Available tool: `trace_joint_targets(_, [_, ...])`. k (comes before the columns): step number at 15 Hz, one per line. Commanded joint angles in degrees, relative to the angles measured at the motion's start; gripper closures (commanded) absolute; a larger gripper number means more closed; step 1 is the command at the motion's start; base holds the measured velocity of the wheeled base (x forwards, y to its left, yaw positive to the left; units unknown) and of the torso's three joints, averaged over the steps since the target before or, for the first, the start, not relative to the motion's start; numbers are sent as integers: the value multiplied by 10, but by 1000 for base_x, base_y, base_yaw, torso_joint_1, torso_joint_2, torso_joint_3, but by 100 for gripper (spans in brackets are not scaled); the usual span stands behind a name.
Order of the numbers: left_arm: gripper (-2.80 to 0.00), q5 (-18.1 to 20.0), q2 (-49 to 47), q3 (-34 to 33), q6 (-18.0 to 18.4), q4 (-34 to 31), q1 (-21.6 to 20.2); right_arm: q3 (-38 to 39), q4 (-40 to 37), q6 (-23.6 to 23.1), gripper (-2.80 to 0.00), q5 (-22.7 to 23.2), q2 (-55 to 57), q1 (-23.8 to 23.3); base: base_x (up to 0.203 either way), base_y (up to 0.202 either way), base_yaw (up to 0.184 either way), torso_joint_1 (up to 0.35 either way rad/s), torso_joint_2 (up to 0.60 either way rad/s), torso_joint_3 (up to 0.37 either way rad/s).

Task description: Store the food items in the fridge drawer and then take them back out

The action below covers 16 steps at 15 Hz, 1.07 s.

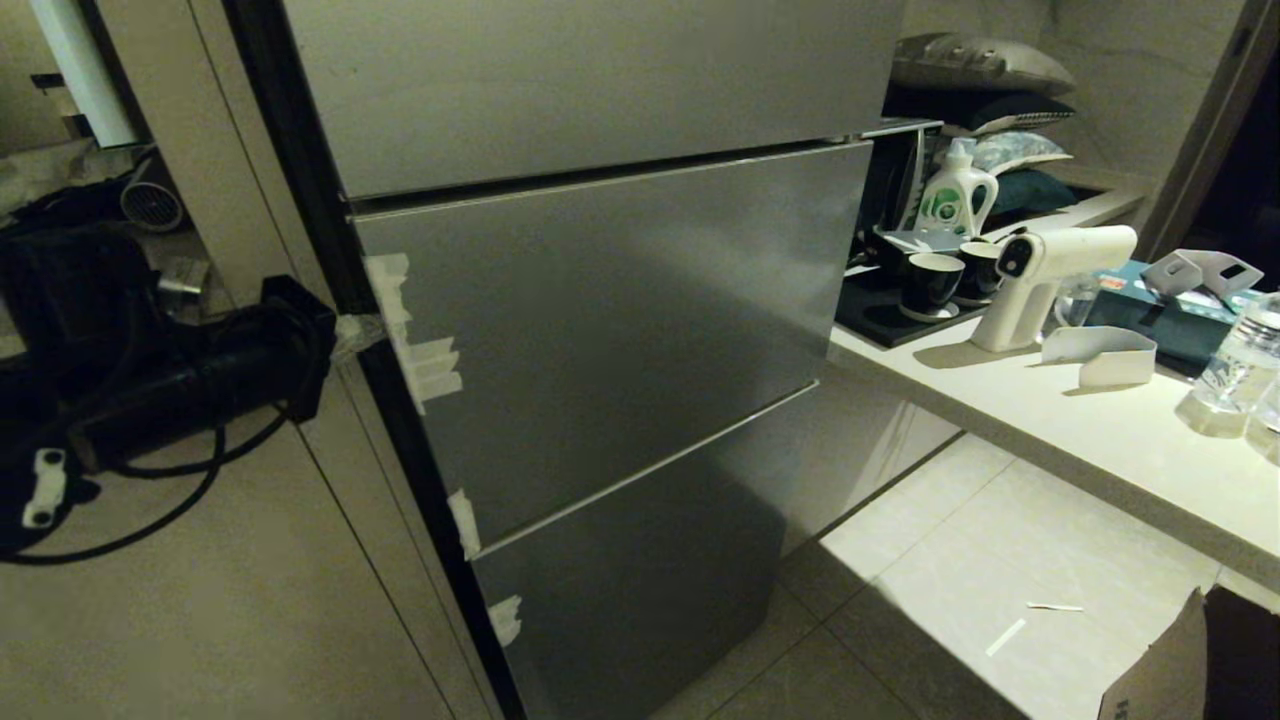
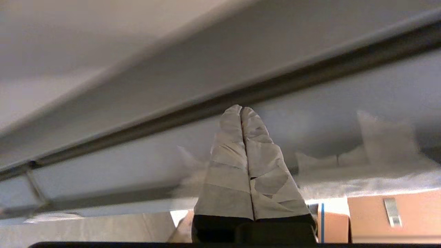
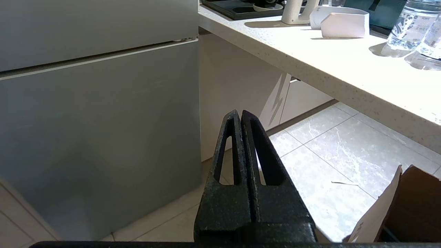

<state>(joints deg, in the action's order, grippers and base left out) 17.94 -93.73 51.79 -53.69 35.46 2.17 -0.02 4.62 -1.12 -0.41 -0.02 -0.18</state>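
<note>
the fridge (image 1: 620, 330) stood shut, its drawer and the food out of sight, with the left gripper (image 2: 241, 109) and right gripper (image 3: 240, 112) both pressed together, empty, nothing visibly stored yet.

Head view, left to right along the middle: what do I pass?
Black arm with cables → taped left edge of fridge door → grey fridge door → black cups → white spray gun → white paper holder → water bottle.

Tape-wrapped left tool (image 2: 241, 113), black right tool (image 3: 240, 115)
</note>
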Motion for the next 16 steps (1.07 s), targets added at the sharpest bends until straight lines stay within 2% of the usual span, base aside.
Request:
trace_joint_targets(1, [0,0,-17,13,-4,2,13,18,0,0,0,0,-1,0,0,0,0,0,0,0])
trace_joint_targets(6, [0,0,-5,8,-8,1,31,17,0,0,0,-1,-1,-2,0,0,0,0,0,0])
trace_joint_targets(11, [0,-2,22,-26,-6,1,49,17,1,2,0,-1,-1,-2,0,0,0,0,0,0])
trace_joint_targets(13, [0,-21,26,-33,-5,1,54,17,1,2,0,-1,-1,-2,0,0,0,0,0,0])
trace_joint_targets(16, [0,-24,30,-50,-4,2,58,18,2,7,0,-2,-1,-2,0,0,0,0,0,0])
